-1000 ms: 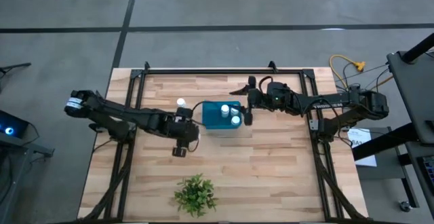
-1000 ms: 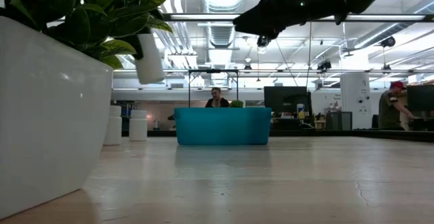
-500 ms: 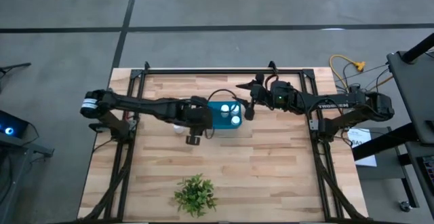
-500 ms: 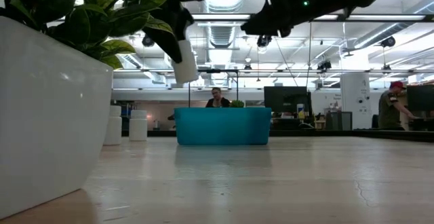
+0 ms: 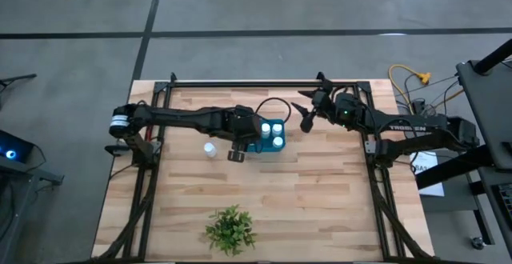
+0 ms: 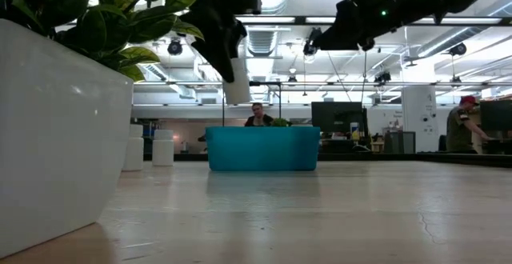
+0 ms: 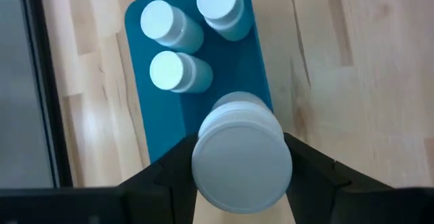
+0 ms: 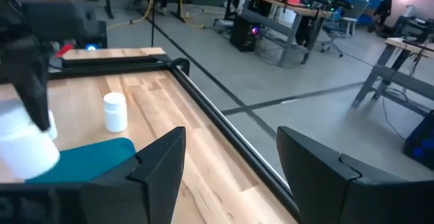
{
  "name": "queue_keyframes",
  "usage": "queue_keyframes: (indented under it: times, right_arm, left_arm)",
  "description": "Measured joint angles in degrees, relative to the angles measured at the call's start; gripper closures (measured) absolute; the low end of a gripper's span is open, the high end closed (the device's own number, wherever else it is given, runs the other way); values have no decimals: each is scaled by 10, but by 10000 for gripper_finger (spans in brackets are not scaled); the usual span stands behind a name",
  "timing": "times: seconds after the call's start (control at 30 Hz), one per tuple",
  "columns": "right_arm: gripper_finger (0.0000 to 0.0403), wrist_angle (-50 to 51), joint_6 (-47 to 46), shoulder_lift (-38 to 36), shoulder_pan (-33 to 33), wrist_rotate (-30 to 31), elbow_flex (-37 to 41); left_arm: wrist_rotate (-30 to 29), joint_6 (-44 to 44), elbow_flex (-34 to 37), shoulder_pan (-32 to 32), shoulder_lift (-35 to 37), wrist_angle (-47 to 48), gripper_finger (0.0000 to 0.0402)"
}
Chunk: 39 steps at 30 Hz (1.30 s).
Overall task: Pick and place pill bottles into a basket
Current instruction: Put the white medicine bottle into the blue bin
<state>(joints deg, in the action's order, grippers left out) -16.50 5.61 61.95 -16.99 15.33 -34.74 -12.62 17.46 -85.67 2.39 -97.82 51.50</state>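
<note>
My left gripper (image 5: 240, 136) is shut on a white pill bottle (image 7: 242, 159), held above the left end of the teal-blue basket (image 5: 270, 146). In the low view the bottle (image 6: 237, 84) hangs over the basket (image 6: 262, 148). Three bottles (image 7: 173, 71) stand inside the basket (image 7: 203, 108). Another bottle (image 5: 210, 149) stands on the table left of the basket. My right gripper (image 5: 306, 114) is open and empty, up in the air right of the basket. My left gripper pinches the bottle's upper part, by the cap (image 7: 203, 163), between its two fingers (image 7: 169, 173), one on each side. The fingers come from above, pointing down. The bottle hangs below them nearly upright, lifted clear above the basket.
A green plant in a white pot (image 5: 232, 228) stands near the table's front edge and fills the left of the low view (image 6: 56, 120). Two bottles (image 6: 162, 146) show on the table left of the basket in the low view. People work in the room behind.
My left gripper has carried the bottle toward the table's right, from left of the basket to over its left end, with the bottle clear of the table. My right gripper has drawn away from the basket toward the table's right and far side.
</note>
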Motion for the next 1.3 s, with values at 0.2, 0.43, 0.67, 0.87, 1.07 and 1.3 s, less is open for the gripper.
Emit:
queue_keyframes:
  times: [0.2,0.43,0.67,0.87,1.07,1.3]
  right_arm:
    - [180,-9,-2,-21,-2,0,16]
    - [179,-9,-1,-20,-3,0,16]
    - [179,-9,-3,-18,-3,0,16]
    - [179,-8,-3,-18,-3,-1,16]
    - [179,-8,-3,-18,-3,-2,16]
    - [179,-8,-4,-18,-3,-3,16]
  left_arm:
    - [22,16,-2,16,-22,-21,245]
    - [25,25,-25,22,-62,-31,245]
    - [25,44,-60,24,-93,-31,245]
    - [24,45,-69,33,-104,-36,245]
    - [30,45,-68,39,-110,-46,245]
    - [51,45,-68,40,-130,-57,245]
